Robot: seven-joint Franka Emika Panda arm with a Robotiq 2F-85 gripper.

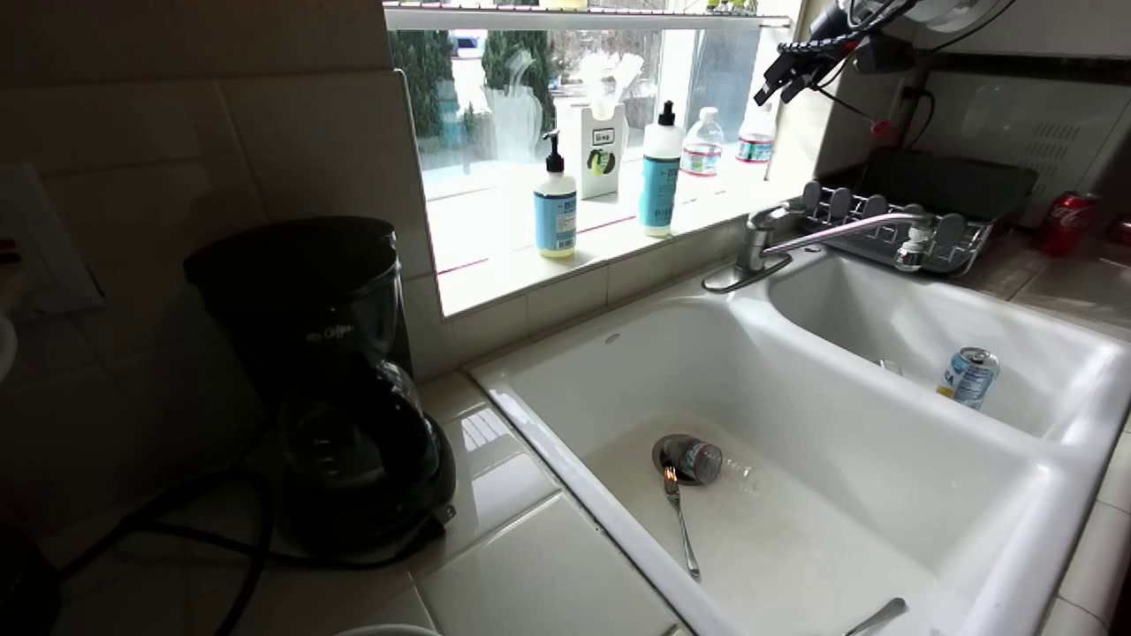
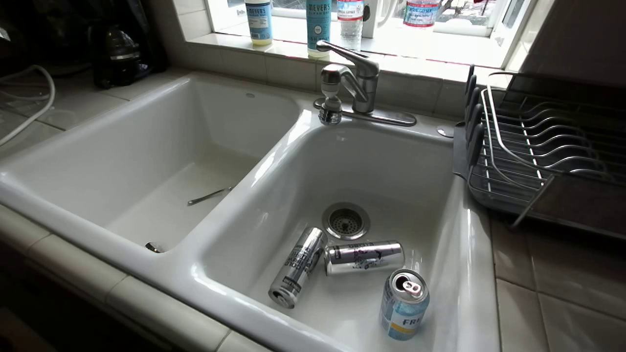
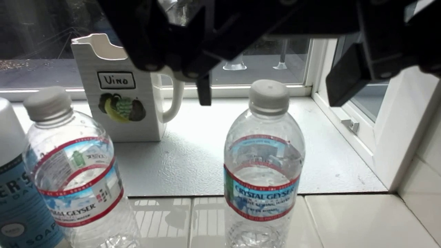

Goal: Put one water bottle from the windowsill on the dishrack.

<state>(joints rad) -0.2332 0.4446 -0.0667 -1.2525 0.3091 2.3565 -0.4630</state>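
Two clear water bottles with pale caps stand upright on the white windowsill (image 1: 495, 276). In the wrist view, one water bottle (image 3: 264, 196) is at centre right and the other bottle (image 3: 86, 182) at left. Both show in both exterior views, partly cut off at the top in one. My gripper (image 3: 274, 89) is open, its fingers spread to either side of the centre-right bottle's cap in the image; I see no contact. In an exterior view the gripper (image 1: 776, 94) is above and right of that bottle (image 1: 755, 146). The dark dishrack (image 2: 582, 200) stands right of the sink.
Soap bottles (image 1: 555, 212) and a white pitcher (image 3: 117, 86) share the sill. The faucet (image 2: 364, 88) stands between sill and sink. The double sink (image 2: 303, 132) holds cans and cutlery. The window frame (image 3: 358, 131) closes the sill's right side.
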